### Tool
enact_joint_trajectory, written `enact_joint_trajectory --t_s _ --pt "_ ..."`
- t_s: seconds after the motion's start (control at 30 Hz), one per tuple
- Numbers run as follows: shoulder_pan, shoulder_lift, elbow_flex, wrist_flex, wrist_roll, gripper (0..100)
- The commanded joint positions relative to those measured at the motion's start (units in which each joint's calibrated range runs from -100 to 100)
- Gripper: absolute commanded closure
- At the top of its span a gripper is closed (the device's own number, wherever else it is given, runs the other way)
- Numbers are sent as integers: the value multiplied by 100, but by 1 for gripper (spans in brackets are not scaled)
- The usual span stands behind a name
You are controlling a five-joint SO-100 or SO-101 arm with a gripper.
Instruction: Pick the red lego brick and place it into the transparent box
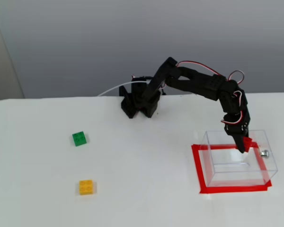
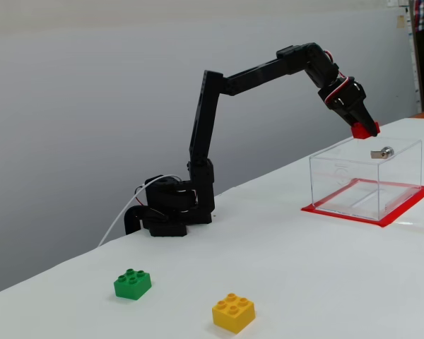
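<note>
Over 1 transparent box point(image 2: 364, 185): jaws clamp 1 red lego brick point(image 2: 364, 130); 1 green brick point(image 2: 133, 283), 1 yellow brick point(image 2: 233, 312) on table.

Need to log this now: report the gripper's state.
Gripper: closed on the small red plastic lego brick, above the clear plastic box.

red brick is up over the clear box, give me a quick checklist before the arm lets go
1. Grip: the gripper is shut on the red lego brick - ok.
2. Height: the brick is above the rim of the transparent box, clear of the walls - ok.
3. Position over the opening: one fixed view puts the brick inside the box outline; the other shows it near the far wall - cannot tell.
4. Box interior empty - ok.
5. Box sits inside the red tape rectangle - ok.
</note>
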Motion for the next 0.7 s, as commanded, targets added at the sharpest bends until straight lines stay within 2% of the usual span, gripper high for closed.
enact_joint_trajectory --t_s 0.0,0.6,0.67 --pt "-43 -54 -181 -128 -6 75" --pt "-43 -139 -136 -24 -11 76" --pt "-43 -147 -100 -15 -11 80"
